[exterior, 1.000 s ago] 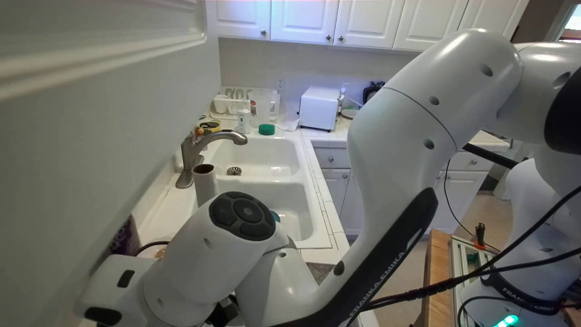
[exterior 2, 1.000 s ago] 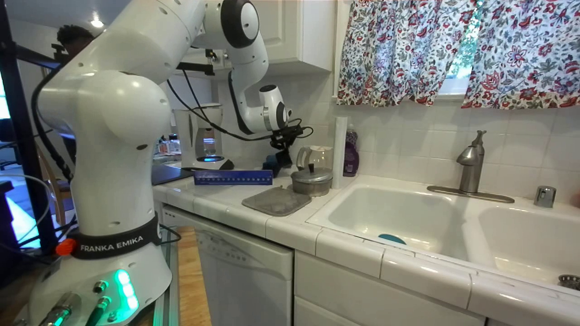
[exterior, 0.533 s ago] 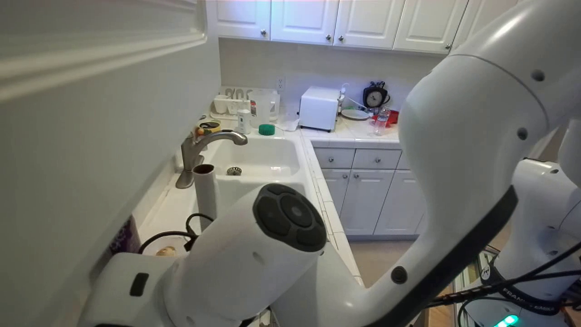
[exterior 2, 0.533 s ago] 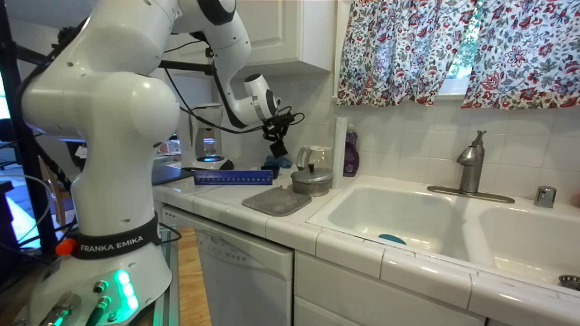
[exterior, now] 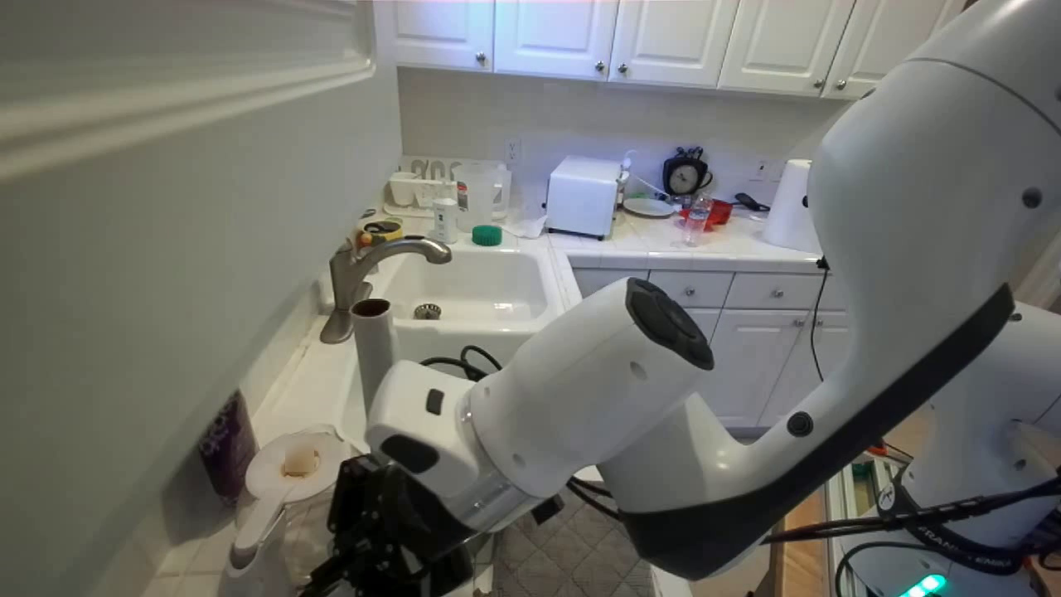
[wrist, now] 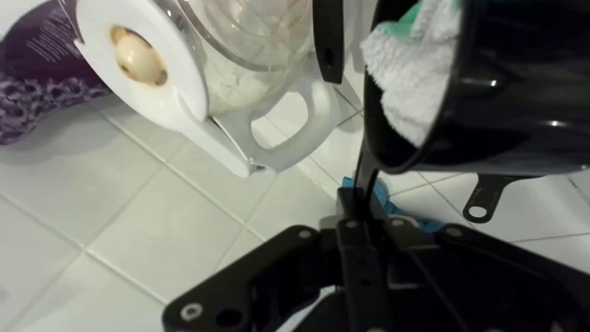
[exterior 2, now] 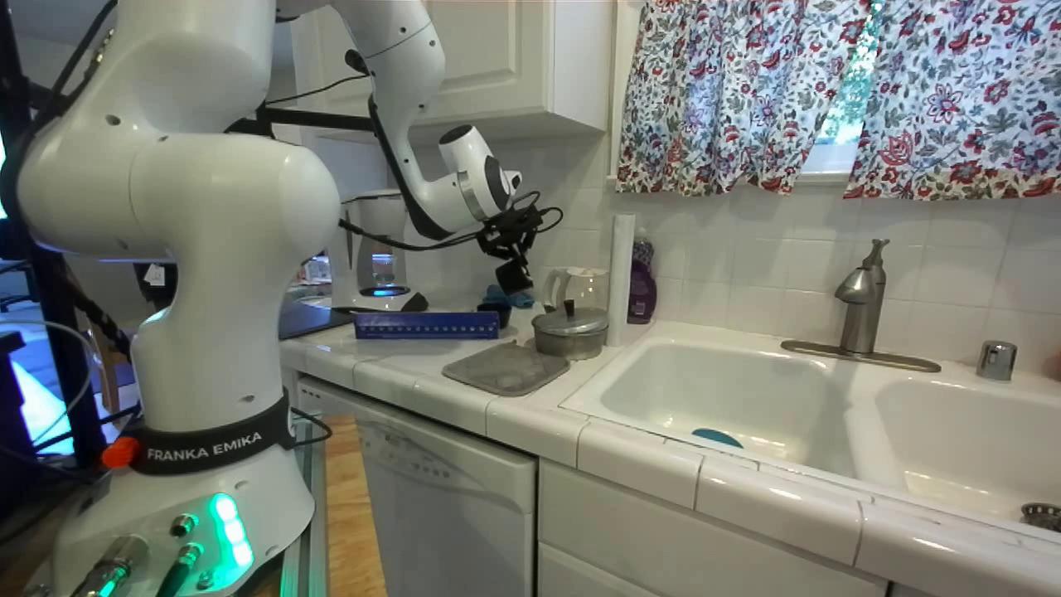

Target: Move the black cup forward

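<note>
The glossy black cup (wrist: 521, 106) fills the upper right of the wrist view, lying sideways in that picture, with a white cloth (wrist: 410, 87) and something green in its mouth. My gripper (wrist: 362, 198) is shut on its thin black handle (wrist: 367, 170). In an exterior view my gripper (exterior 2: 510, 255) has the small, tilted black cup (exterior 2: 514, 277) under it, seemingly above the counter. In an exterior view the gripper is at the lower left, its fingertips hard to make out.
A white-lidded glass carafe (wrist: 249, 41) and purple bottle (wrist: 46, 60) are close by. A blue cloth (wrist: 428, 226) and a dark handle with a hole (wrist: 479, 210) lie on the tiles. A lidded pot (exterior 2: 570, 340), blue bar (exterior 2: 427, 326) and white tube (exterior 2: 620, 282) stand before the sink (exterior 2: 713, 373).
The arm has swung back, and the wrist has risen and shifted slightly left in an exterior view. The black cup has come up with my gripper from near the counter.
</note>
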